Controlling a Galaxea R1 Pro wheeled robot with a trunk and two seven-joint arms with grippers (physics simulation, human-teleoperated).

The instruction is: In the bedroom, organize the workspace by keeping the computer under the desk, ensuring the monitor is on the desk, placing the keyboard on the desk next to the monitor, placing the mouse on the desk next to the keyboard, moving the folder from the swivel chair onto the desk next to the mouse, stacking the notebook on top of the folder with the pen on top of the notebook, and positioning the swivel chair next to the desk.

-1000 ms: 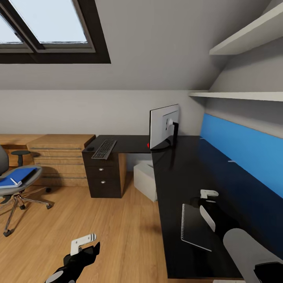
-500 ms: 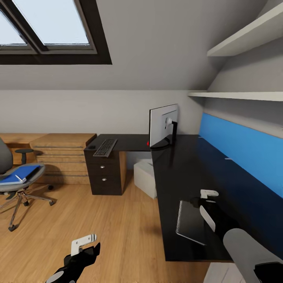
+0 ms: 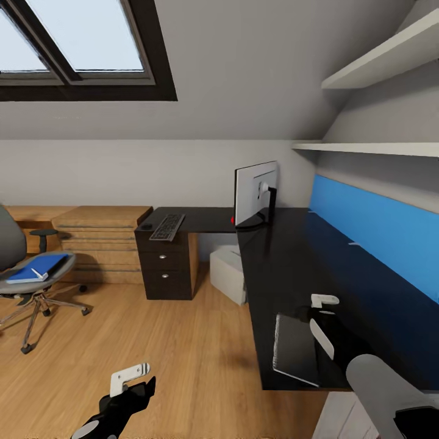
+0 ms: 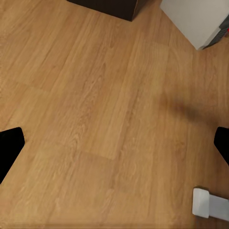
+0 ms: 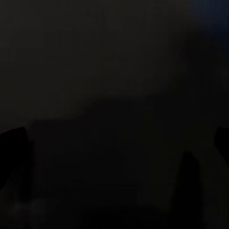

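Your right hand (image 3: 323,300) hangs over the near end of the tabletop (image 3: 286,268), holding the notebook (image 3: 294,349), which is flat at the front edge with its long axis running away from you. Its fingertips sit far apart in the right wrist view, so it looks spread. The folder (image 3: 38,268) rests on the chair (image 3: 33,277), well off to your left. Your left hand (image 3: 129,375) is nearer it, hovering over the floor (image 4: 95,95), also spread.
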